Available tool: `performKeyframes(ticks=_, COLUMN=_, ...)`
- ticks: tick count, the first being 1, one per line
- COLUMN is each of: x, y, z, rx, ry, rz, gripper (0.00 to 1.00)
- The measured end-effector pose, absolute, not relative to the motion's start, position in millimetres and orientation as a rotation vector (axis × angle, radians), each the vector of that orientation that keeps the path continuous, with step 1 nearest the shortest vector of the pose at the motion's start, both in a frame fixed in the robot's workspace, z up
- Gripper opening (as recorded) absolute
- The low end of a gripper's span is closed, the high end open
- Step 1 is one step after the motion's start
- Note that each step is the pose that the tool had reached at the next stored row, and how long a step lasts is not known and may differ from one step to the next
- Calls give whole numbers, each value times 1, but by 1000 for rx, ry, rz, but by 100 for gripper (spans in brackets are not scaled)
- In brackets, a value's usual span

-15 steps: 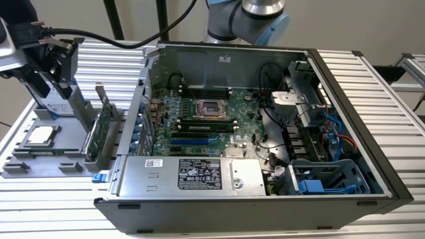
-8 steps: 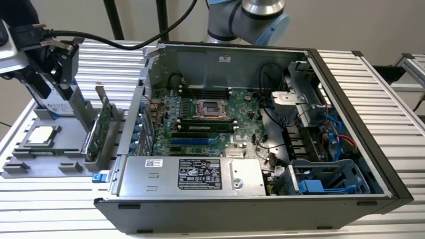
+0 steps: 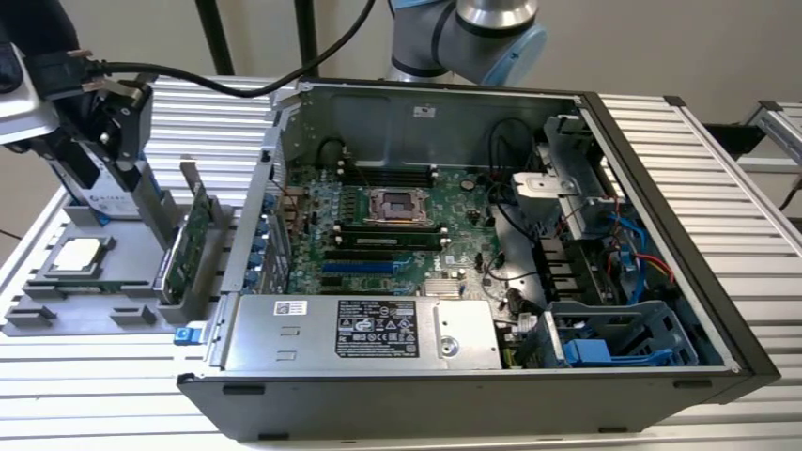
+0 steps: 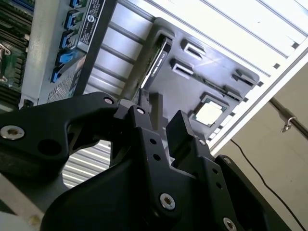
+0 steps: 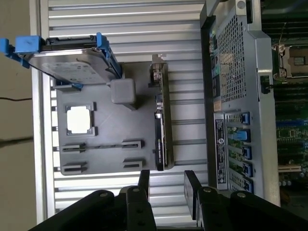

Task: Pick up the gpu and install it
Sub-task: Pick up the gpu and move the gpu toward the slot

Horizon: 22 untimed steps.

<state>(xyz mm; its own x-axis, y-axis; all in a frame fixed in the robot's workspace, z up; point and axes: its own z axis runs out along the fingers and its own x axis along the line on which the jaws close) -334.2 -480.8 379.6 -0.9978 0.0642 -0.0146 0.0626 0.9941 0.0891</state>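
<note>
My gripper (image 5: 167,185) hangs parted wide, nothing held. The gpu (image 5: 160,130) stands on edge in a slot along the gray tray (image 5: 110,144), just past my fingertips, roughly in line with the gap, untouched. The case (image 5: 231,96) wall runs close beside the card; on the other side, the CPU chip (image 5: 78,119) and hard drive (image 5: 72,60) sit well apart.
</note>
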Motion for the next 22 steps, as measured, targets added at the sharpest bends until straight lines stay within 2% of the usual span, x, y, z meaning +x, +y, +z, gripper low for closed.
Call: performKeyframes(ticks=22, x=-334, y=-480, z=367, rx=84, ry=3120, rz=139, gripper=100)
